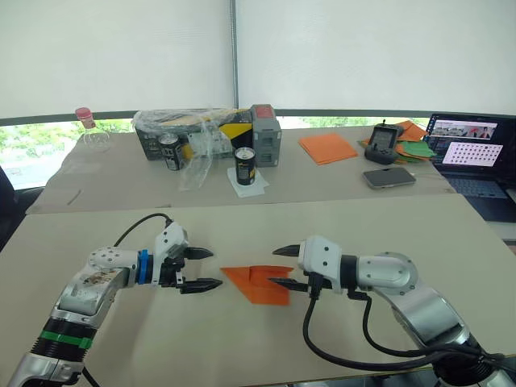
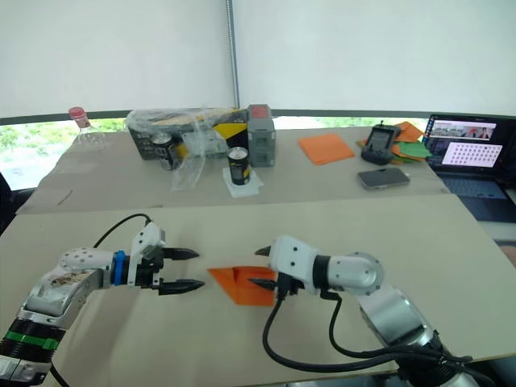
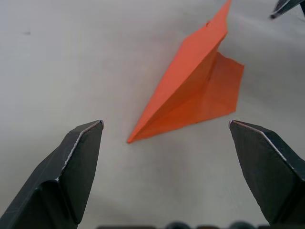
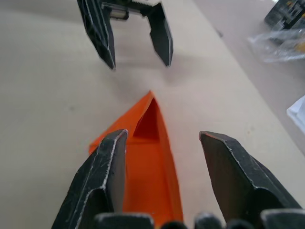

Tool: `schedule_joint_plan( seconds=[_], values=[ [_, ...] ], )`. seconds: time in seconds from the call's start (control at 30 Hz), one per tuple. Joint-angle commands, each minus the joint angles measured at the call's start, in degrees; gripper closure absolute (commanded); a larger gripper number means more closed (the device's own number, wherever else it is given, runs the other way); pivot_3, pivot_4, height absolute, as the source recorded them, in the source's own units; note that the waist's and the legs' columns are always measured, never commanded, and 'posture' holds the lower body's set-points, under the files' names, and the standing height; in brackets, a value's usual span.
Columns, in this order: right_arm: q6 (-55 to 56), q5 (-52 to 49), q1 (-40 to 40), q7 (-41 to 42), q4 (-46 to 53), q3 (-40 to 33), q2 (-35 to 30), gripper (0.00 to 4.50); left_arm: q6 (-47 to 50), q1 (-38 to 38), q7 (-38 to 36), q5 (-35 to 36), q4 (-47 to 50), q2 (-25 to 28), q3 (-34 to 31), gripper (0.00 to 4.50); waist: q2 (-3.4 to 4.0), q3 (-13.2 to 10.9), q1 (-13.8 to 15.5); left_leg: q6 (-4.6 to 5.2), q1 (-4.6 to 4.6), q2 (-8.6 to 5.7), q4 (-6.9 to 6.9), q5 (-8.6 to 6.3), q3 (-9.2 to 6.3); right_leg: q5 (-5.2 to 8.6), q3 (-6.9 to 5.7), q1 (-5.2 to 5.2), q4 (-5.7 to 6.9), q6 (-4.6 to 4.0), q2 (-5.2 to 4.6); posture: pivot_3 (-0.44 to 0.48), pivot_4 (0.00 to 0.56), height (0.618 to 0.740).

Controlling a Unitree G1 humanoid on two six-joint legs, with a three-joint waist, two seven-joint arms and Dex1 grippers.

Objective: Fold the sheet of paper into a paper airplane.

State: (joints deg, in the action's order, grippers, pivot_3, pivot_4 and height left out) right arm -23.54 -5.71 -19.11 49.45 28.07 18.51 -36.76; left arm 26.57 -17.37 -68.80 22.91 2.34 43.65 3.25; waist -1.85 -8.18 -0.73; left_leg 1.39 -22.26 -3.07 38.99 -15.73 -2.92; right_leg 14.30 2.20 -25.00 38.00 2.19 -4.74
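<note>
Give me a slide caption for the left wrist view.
Open left gripper faces the nose of the folded orange paper airplane lying on the table.

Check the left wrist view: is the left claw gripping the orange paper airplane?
No. The left claw is open, and the paper airplane lies on the table beyond its fingertips, untouched.

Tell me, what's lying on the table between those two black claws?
The orange paper airplane lies between the left gripper and the right gripper, nose toward the left one; both head views show it.
</note>
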Motion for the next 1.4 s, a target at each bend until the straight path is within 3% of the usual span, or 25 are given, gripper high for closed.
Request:
schedule_joint_plan(
  seconds=[0.03, 0.13, 0.3, 0.37, 0.6, 0.8, 1.1, 1.4],
  values=[
    [0.66, 2.16, -0.22, -2.18, -0.83, -0.30, 0.57, 1.92, 0.57, 0.94, -0.66, 1.26, 2.89, 0.66, -0.60, 0.00, 0.00, 0.00, 0.00, 0.00, 0.00, 0.00, 0.00, 0.00, 0.00, 0.00, 0.00, 0.00, 0.00, 0.00, 0.00, 0.000, 0.150, 0.740],
    [0.77, 2.48, -0.65, -2.13, -2.08, -0.33, 0.86, 2.72, 1.55, 2.06, -1.66, 1.72, 4.36, 1.28, -0.29, 0.00, 0.00, 0.00, -0.01, 0.00, -0.01, 0.00, 0.00, 0.00, 0.00, 0.00, 0.00, -0.01, 0.00, 0.00, 0.00, 0.000, 0.150, 0.740],
    [1.10, 2.90, -1.24, -1.64, -2.87, -0.02, 1.02, 4.42, 4.39, 2.75, -1.80, 3.59, 6.74, 1.10, -0.26, 0.00, 0.00, 0.00, 0.12, 0.00, -0.01, -0.01, 0.00, 0.00, 0.00, 0.00, 0.00, 0.01, -0.01, 0.00, -0.02, 0.000, 0.150, 0.740],
    [0.71, 2.82, -1.31, -1.66, -2.62, 0.11, 1.29, 4.49, 7.02, 3.28, -1.86, 5.58, 8.52, 0.79, -0.04, 0.26, 0.00, 0.00, 0.05, 0.01, -0.01, -0.02, 0.01, 0.00, 0.00, 0.00, 0.00, 0.02, -0.01, 0.00, -0.02, 0.000, 0.150, 0.740],
    [0.43, 2.68, -1.12, -1.60, -1.69, 0.02, 1.50, 4.50, 13.06, 5.00, 0.65, 8.20, 12.21, -0.87, 1.97, 2.50, 0.00, 0.00, 0.04, 0.00, 0.00, 0.00, 0.00, 0.00, 0.00, 0.00, 0.01, 0.02, 0.00, 0.00, 0.00, 0.000, 0.150, 0.740],
    [1.06, 2.71, -0.53, -0.68, -1.03, 0.70, 1.16, 4.50, 15.02, 2.52, 6.99, 9.91, 8.70, -7.34, 0.22, 4.46, 0.00, 0.00, 0.14, 0.00, 0.00, -0.02, 0.04, 0.00, -0.01, 0.00, 0.00, 0.04, -0.01, 0.00, -0.02, 0.000, 0.150, 0.740],
    [2.79, 2.91, -0.71, 0.85, -1.68, 1.21, 1.25, 4.50, 15.62, 2.71, 8.93, 8.07, 6.02, -8.05, 2.05, 4.46, 0.00, 0.00, -0.03, -0.01, 0.02, 0.00, 0.01, 0.00, -0.01, 0.00, 0.02, 0.03, 0.00, 0.00, 0.00, 0.000, 0.150, 0.740],
    [7.95, 2.86, 0.34, 2.93, -4.95, 2.33, 1.64, 4.50, 16.07, -0.26, 11.28, 7.78, 2.32, -12.61, 3.69, 4.46, 0.00, 0.00, 0.18, -0.01, 0.03, -0.04, 0.07, 0.00, -0.01, 0.00, 0.01, 0.07, -0.01, 0.01, -0.03, 0.000, 0.150, 0.740]
  ],
)
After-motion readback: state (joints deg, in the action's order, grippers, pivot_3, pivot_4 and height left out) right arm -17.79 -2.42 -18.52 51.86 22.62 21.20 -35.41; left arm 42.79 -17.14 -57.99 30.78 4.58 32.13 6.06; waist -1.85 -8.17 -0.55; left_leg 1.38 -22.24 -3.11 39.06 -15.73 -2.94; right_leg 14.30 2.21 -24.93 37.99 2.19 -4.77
